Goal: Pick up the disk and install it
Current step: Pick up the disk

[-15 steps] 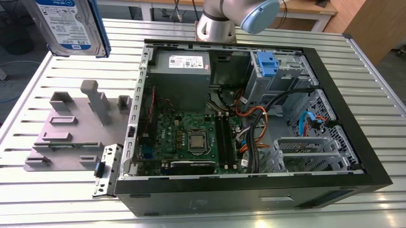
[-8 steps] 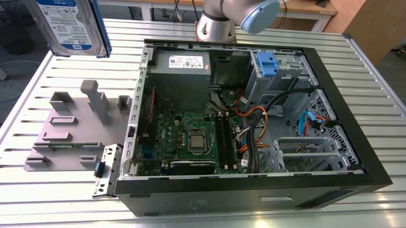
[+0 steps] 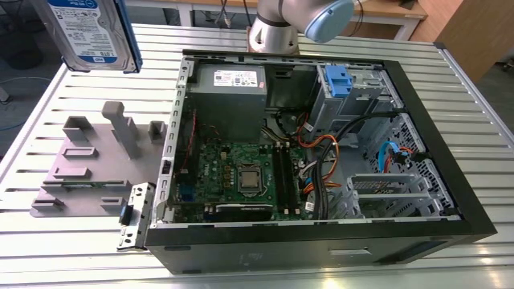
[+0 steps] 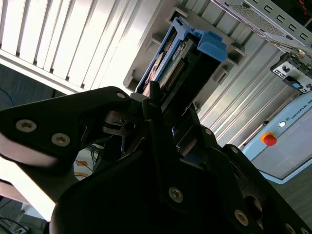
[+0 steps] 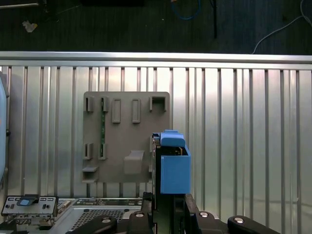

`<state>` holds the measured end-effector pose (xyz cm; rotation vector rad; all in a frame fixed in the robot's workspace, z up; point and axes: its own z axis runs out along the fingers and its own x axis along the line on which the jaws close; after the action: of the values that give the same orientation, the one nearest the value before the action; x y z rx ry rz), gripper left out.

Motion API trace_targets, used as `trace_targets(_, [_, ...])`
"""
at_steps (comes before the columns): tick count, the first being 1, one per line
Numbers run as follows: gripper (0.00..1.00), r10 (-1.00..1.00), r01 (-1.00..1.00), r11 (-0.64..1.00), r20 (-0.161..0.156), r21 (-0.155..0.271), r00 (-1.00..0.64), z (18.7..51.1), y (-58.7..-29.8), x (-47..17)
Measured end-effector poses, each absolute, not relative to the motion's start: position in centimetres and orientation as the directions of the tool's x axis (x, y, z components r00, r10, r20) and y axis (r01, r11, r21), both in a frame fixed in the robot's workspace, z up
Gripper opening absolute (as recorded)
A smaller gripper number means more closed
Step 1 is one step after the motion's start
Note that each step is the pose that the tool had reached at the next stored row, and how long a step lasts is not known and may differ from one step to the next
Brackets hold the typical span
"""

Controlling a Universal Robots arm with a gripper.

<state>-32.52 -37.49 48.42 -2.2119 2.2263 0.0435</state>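
Note:
The disk (image 3: pixel 88 33), a silver hard drive with a blue-and-white label and blue rails, hangs high over the table at the exterior view's far left, above the grey fixture plate (image 3: pixel 96 162). In both wrist views my gripper (image 5: pixel 168 207) is shut on it. The disk's blue handle end (image 5: pixel 174 168) points away from the black fingers (image 4: pixel 195 126). Its edge and blue rail (image 4: pixel 168 53) show past them. The fixture plate (image 5: pixel 126 136) lies below the held disk.
The open computer case (image 3: pixel 473 205) takes up the middle and right of the slatted metal table (image 3: pixel 72 247). Inside sit a grey power-supply box (image 3: pixel 229 78) and a blue latch with a metal cage (image 3: pixel 337 81). A loose bracket (image 3: pixel 132 214) lies beside the case.

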Motion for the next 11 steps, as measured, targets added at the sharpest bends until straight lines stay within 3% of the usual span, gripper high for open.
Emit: trace_targets(11, [0.35, -1.000, -1.000, 0.006, -0.022, 0.018, -0.007, 48.42, -37.49, -32.32])
